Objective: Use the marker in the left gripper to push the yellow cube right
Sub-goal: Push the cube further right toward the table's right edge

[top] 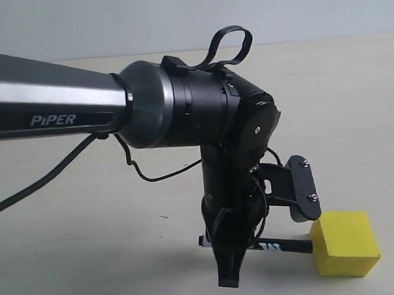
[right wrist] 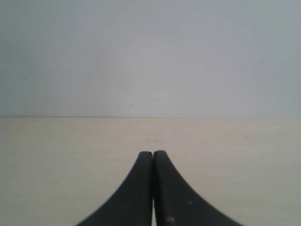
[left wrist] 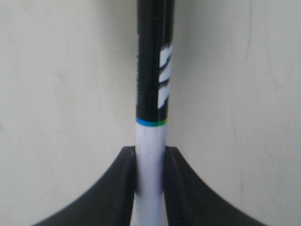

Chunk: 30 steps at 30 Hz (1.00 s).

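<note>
The yellow cube (top: 344,243) rests on the beige table at the lower right of the exterior view. My left gripper (top: 229,263) points down just left of it, shut on the marker (top: 280,246), which lies level and low over the table. The marker's black end reaches the cube's left face; whether they touch I cannot tell. In the left wrist view the marker (left wrist: 153,94) runs away from my left gripper (left wrist: 150,157), gripped by its white barrel, black half with white logo beyond. The cube is out of that view. My right gripper (right wrist: 153,154) is shut on nothing, over bare table.
The black PiPER arm (top: 84,100) spans the upper left of the exterior view, with cables hanging beneath it. A pale wall rises behind the table's far edge (right wrist: 150,117). Bare beige tabletop (top: 90,256) surrounds the cube.
</note>
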### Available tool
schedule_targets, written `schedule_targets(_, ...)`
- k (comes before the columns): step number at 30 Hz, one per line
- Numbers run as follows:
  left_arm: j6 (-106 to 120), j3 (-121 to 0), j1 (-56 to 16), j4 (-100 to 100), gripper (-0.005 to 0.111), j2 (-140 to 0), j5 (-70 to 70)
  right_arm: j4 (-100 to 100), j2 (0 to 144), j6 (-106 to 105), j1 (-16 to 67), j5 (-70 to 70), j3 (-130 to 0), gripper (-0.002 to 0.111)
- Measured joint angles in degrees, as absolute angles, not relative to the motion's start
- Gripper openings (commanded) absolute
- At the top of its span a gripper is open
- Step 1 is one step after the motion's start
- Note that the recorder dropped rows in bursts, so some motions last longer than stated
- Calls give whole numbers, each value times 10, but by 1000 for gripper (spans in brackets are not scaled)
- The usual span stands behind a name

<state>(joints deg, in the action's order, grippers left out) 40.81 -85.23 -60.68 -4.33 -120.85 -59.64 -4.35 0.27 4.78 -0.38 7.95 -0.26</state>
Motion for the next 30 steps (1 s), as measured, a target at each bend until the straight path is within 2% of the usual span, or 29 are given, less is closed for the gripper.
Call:
schedule_targets(6,373,-840,-600,0,0,-1210,-660,-43,3,48,-4,79,-3,0)
schedule_targets(13,364,-839,-600,9,0,-1210,-661,-43,3,48,-4,79,-3,0)
schedule_targets(22,353,-839,-600,0,0,-1210,-537,-43,3,48,-4,79,-3,0)
schedule_targets(30,366,-839,-610,-32,0,-1210,-515,-43,3,48,-4,79,-3,0)
